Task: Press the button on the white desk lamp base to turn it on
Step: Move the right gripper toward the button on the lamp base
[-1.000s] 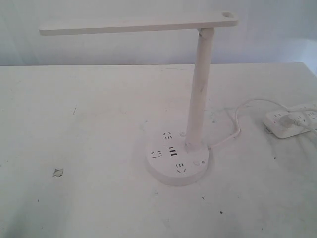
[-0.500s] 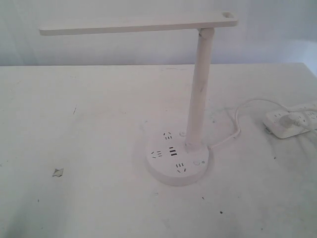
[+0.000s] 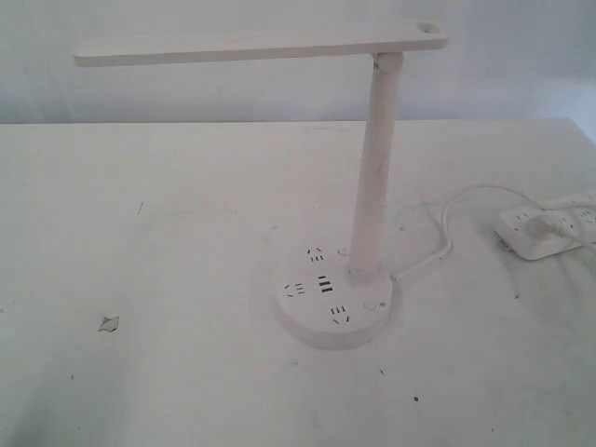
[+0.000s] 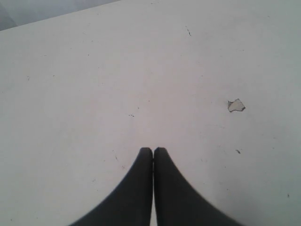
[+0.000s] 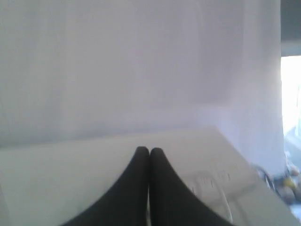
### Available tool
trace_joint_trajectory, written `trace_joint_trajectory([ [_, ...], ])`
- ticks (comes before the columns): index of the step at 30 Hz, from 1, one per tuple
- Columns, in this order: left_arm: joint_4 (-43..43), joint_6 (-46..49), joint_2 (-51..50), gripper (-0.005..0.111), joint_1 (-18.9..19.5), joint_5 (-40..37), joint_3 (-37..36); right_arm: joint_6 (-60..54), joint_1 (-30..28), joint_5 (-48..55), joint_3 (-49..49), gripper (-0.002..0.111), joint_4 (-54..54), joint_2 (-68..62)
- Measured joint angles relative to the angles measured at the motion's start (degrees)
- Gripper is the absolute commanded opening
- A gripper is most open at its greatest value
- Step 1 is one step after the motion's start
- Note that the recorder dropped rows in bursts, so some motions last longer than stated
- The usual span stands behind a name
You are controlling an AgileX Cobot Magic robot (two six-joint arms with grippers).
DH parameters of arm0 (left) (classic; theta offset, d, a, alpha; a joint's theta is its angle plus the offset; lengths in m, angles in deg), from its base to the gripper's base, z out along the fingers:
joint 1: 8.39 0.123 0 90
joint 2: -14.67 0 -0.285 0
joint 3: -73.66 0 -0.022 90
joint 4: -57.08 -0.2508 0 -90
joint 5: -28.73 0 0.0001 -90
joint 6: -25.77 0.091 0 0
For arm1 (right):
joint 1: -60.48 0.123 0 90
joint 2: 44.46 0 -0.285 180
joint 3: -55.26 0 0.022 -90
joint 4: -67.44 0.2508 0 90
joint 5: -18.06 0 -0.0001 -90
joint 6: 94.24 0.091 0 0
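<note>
The white desk lamp base (image 3: 333, 298) is a round puck on the table, right of centre in the exterior view, with socket holes and black USB slots on top. Its tall stem (image 3: 374, 163) carries a long flat head (image 3: 251, 47) reaching left. The small round button (image 3: 371, 304) sits flush on the base's right side, with nothing touching it. Neither arm shows in the exterior view. My left gripper (image 4: 153, 149) is shut over bare table. My right gripper (image 5: 149, 150) is shut too, empty, facing the table's far edge and wall.
A white power strip (image 3: 545, 226) with a plug in it lies at the right edge; it is also seen blurred as the power strip (image 5: 221, 181) past my right fingertips. A white cord (image 3: 447, 233) runs from it to the base. A chipped patch (image 3: 110, 324) marks the table; the same chip (image 4: 236, 105) lies near my left gripper.
</note>
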Motion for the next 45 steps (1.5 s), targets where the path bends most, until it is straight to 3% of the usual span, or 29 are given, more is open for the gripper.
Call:
trace_joint_trajectory([
  [5, 0.00, 0.00, 0.00, 0.000, 0.00, 0.00, 0.00, 11.94, 0.00, -27.73, 0.00, 0.000, -0.12, 0.04],
  [7, 0.00, 0.00, 0.00, 0.000, 0.00, 0.00, 0.00, 20.97, 0.00, -40.47, 0.00, 0.000, -0.25, 0.13],
  [9, 0.00, 0.00, 0.00, 0.000, 0.00, 0.00, 0.00, 30.04, 0.00, -46.72, 0.00, 0.000, -0.48, 0.13],
  [14, 0.00, 0.00, 0.00, 0.000, 0.00, 0.00, 0.00, 36.59, 0.00, -46.89, -5.16, 0.000, -5.19, -0.16],
  [20, 0.00, 0.00, 0.00, 0.000, 0.00, 0.00, 0.00, 37.42, 0.00, -52.73, -19.11, 0.000, -24.27, -12.18],
  [28, 0.00, 0.00, 0.00, 0.000, 0.00, 0.00, 0.00, 46.35, 0.00, -66.36, -30.50, 0.000, -55.50, -31.50],
  [41, 0.00, 0.00, 0.00, 0.000, 0.00, 0.00, 0.00, 47.39, 0.17, -67.45, -32.28, 0.000, -82.22, -48.26],
  [45, 0.00, 0.00, 0.00, 0.000, 0.00, 0.00, 0.00, 47.39, 2.85, -67.30, -32.28, 0.000, -88.04, -51.24],
])
